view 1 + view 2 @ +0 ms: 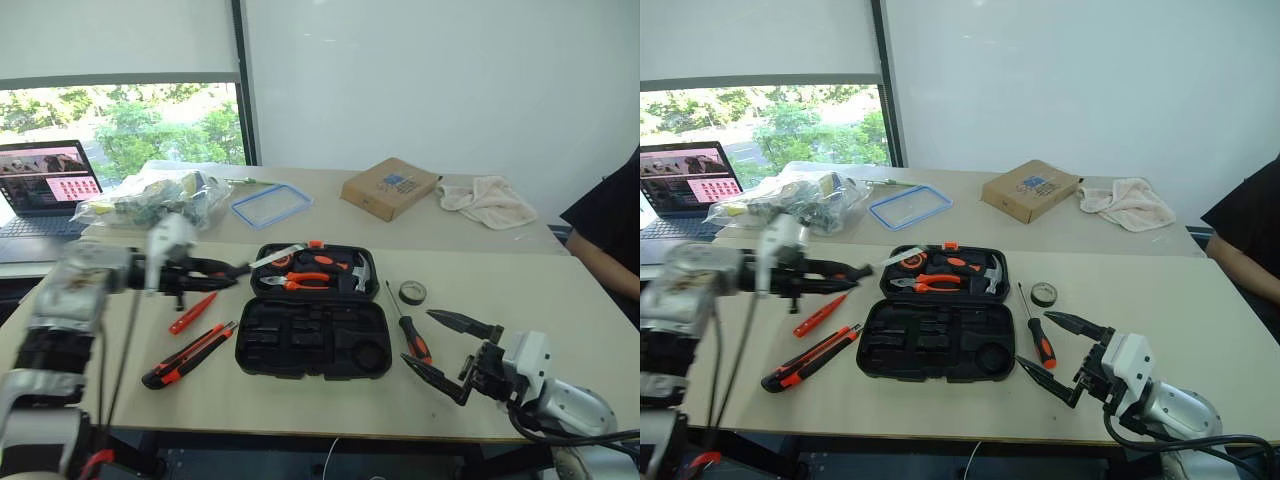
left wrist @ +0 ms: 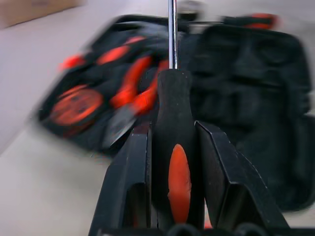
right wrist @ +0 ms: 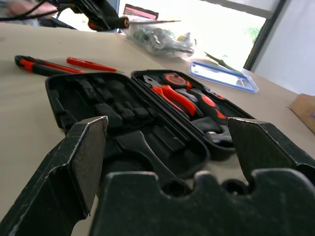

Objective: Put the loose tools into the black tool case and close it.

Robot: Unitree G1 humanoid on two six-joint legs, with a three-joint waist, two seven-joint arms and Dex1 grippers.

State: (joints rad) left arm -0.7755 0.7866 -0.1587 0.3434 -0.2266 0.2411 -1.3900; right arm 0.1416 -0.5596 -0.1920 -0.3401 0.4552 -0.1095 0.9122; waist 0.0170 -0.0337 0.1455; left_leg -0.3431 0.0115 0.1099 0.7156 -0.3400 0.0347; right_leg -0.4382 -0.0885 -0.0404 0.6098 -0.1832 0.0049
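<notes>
R hand point(image 1: 452, 352) open; no legible labels.

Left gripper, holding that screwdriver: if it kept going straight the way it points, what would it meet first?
Probably the open black tool case: the left gripper aims its screwdriver at the tool-filled half, near the orange-handled pliers. Depth is unclear.

Plain white wall point(image 1: 430, 80) behind, evenly lit. Window point(image 1: 120, 125) at left, green trees outside in bright daylight, white roller blind point(image 1: 115, 40) lowered over upper part, dark frame post point(image 1: 243, 80) beside it. Two pale beige desks: near desk point(image 1: 560, 300), second desk point(image 1: 330, 215) butted behind it. Open laptop point(image 1: 45, 185) at far left, screen lit.
</notes>
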